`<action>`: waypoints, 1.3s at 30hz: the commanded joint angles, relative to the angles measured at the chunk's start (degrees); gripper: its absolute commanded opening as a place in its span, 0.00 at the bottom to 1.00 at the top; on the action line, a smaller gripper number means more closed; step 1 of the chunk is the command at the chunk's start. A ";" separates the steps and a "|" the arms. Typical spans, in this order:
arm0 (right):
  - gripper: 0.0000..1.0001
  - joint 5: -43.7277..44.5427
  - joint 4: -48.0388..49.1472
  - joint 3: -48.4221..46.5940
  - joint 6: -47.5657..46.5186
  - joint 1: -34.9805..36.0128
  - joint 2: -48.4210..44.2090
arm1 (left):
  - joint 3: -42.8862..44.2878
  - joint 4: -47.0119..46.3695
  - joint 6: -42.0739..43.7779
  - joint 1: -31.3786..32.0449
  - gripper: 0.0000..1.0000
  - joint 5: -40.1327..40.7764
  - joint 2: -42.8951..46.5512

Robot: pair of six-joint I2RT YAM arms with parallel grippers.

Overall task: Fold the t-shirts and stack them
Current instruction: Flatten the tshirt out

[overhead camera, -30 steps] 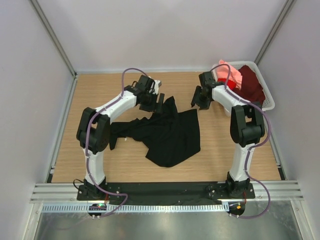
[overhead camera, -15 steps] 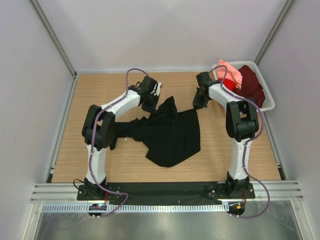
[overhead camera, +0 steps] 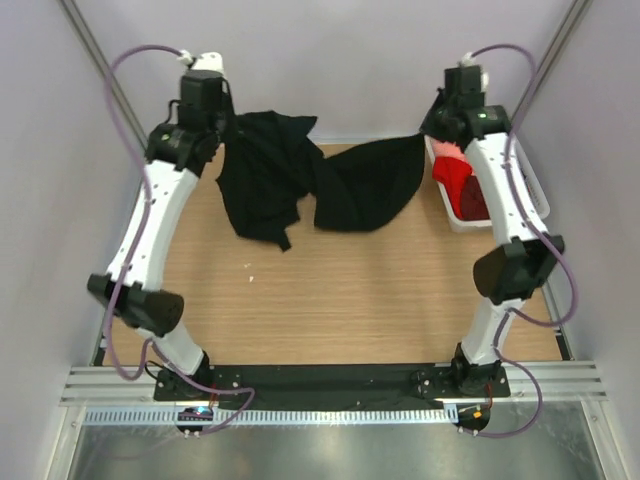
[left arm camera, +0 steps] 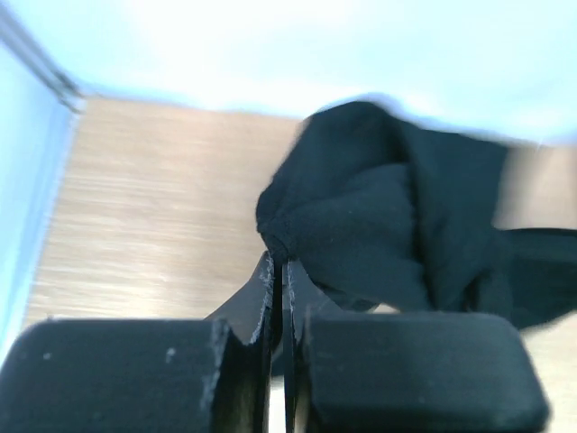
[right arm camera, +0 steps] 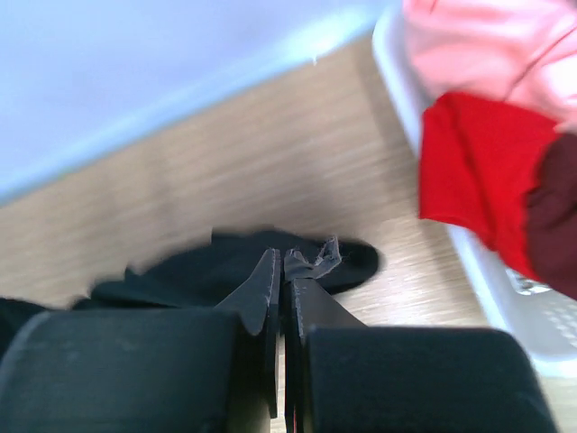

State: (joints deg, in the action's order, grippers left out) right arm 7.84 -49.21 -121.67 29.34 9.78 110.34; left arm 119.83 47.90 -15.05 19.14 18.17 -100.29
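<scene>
The black t-shirt (overhead camera: 300, 180) hangs in the air over the far half of the table, stretched between both raised arms and sagging in the middle. My left gripper (overhead camera: 226, 128) is shut on its left edge; the left wrist view has bunched black cloth (left arm camera: 379, 225) pinched at the left gripper (left arm camera: 279, 262). My right gripper (overhead camera: 430, 132) is shut on the shirt's right edge, and in the right wrist view a scrap of black cloth (right arm camera: 225, 266) sticks out at the right gripper (right arm camera: 287, 257). A red t-shirt (right arm camera: 478, 171), a salmon-pink one (right arm camera: 487, 45) and a maroon one (right arm camera: 554, 234) lie in the basket.
The white basket (overhead camera: 537, 198) stands at the table's far right, under the right arm. The wooden table (overhead camera: 330, 300) is walled at the back and both sides. A small white speck (overhead camera: 250, 265) lies on the wood left of centre.
Both grippers shut on the black t-shirt's far edge and rose high toward the back wall, lifting the shirt off the table and spreading it between them.
</scene>
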 commanded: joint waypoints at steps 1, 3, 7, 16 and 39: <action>0.01 4.38 -3.61 0.17 -2.27 -0.46 -11.01 | -4.31 -0.78 -0.16 -1.99 0.00 8.01 8.34; 0.01 4.29 -2.74 5.53 -1.92 -0.38 -16.70 | -14.76 -2.89 -0.94 -4.27 0.00 9.07 13.35; 0.01 -0.61 4.11 32.10 -0.26 -0.29 -28.85 | -31.03 -3.43 -7.86 -6.83 0.07 6.00 19.42; 0.01 -12.92 15.90 64.25 0.28 0.68 -38.80 | -54.60 -6.31 -16.68 -12.28 0.70 -6.34 26.28; 0.01 -16.36 19.68 67.35 -1.22 1.56 -37.75 | -49.52 -14.48 -15.01 -11.75 0.68 -19.90 3.96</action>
State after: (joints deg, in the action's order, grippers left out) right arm -8.51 -31.90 -53.58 28.77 11.03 72.16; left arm 69.41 37.50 -29.76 7.35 0.51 -97.14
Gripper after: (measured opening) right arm 0.040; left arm 0.697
